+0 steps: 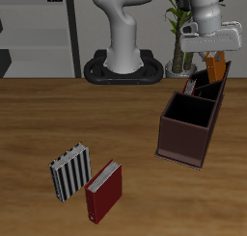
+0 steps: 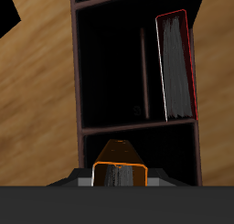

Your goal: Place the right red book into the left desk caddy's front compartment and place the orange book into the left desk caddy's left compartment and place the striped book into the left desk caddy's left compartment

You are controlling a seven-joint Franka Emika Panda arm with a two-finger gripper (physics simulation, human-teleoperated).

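— What's the gripper (image 1: 216,53) doing?

— I've got it clamped on the orange book (image 1: 216,65), which hangs upright above the back end of the left desk caddy (image 1: 183,136). From the wrist I see the book's page edges (image 2: 120,174) straight below me, over the caddy (image 2: 77,81).

— And the right red book?

— I see it already inside, leaning against a wall in one of the caddy's compartments (image 2: 175,68).

— The rest?

— The striped book (image 1: 69,172) stands upright near the table's (image 1: 58,110) front edge, touching the other red book (image 1: 104,190). Both are well apart from the caddy.
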